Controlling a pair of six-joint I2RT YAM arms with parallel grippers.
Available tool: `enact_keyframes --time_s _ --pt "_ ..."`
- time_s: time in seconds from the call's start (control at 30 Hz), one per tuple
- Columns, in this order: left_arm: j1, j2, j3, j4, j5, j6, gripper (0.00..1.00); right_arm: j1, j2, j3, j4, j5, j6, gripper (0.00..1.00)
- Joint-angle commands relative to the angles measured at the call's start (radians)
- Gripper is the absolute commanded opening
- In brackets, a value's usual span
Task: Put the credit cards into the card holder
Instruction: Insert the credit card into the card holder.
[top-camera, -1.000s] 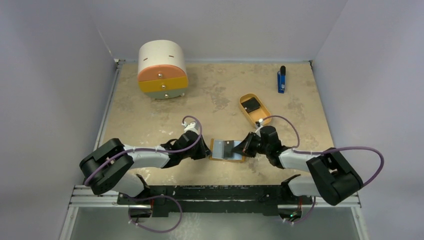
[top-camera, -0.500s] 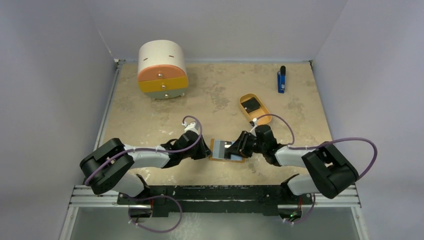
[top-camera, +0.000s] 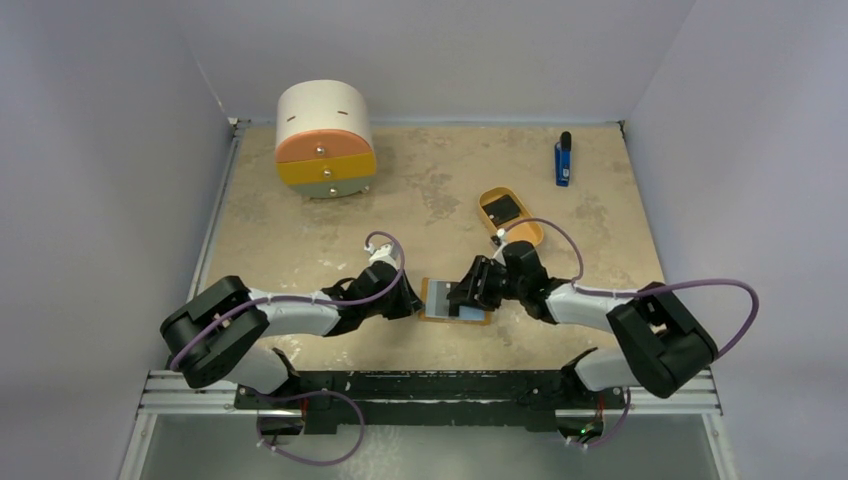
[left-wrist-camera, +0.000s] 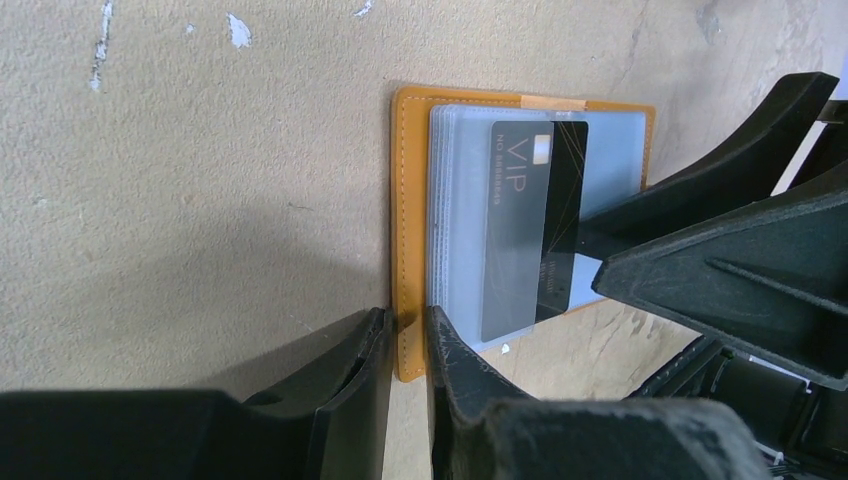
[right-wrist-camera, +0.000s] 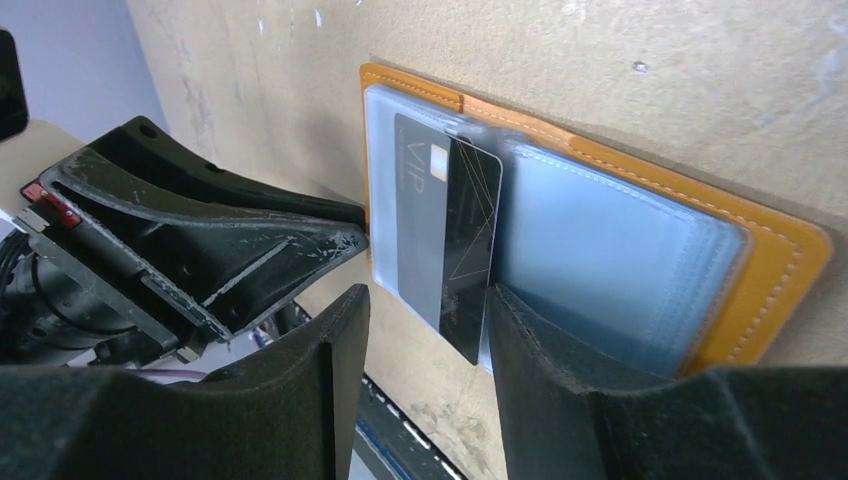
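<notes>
The left claw (left-wrist-camera: 405, 325), nearly closed, pinches the card holder's (left-wrist-camera: 412, 180) orange edge on the tabletop (left-wrist-camera: 200, 180). 1 black credit card (left-wrist-camera: 535, 230) sits partly inside a clear pocket (left-wrist-camera: 460, 200). The right claw (right-wrist-camera: 428, 310) stands half open, straddling the card's free end without gripping it.

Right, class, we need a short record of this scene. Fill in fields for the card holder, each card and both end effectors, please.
card holder: open flat on the table, clear pockets facing up
VIP card: black, partly slid into a clear pocket, one end sticking out
second card: black, lying in the tan oval tray
left end effector: shut on the holder's orange edge
right end effector: open, straddling the VIP card's exposed end
</notes>
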Motion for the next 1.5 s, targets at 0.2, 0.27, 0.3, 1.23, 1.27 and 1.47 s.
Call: enact_keyframes --time_s 0.2,0.27,0.3,1.23,1.27,1.47 --pt "-0.001 0.02 0.019 0.029 0.01 -0.003 0.17 0.075 0.058 0.112 -0.051 0.051 -0.065 0.5" --pt "-0.001 0.02 0.017 0.029 0.01 -0.002 0.17 0.088 0.071 0.126 -0.054 0.054 -0.069 0.49" --pt "0.0 0.021 0.018 0.031 0.01 -0.002 0.17 0.095 0.078 0.132 -0.054 0.055 -0.07 0.49" --pt "0.001 -0.365 -0.023 -0.312 -0.208 -0.001 0.17 0.167 0.088 0.261 -0.169 0.132 -0.101 0.51" --pt "0.001 -0.373 -0.021 -0.321 -0.212 0.001 0.17 0.168 0.07 0.263 -0.194 0.149 -0.106 0.52" --pt "0.001 -0.44 0.038 -0.412 -0.273 0.035 0.18 0.166 -0.136 0.356 -0.458 0.25 -0.145 0.57"
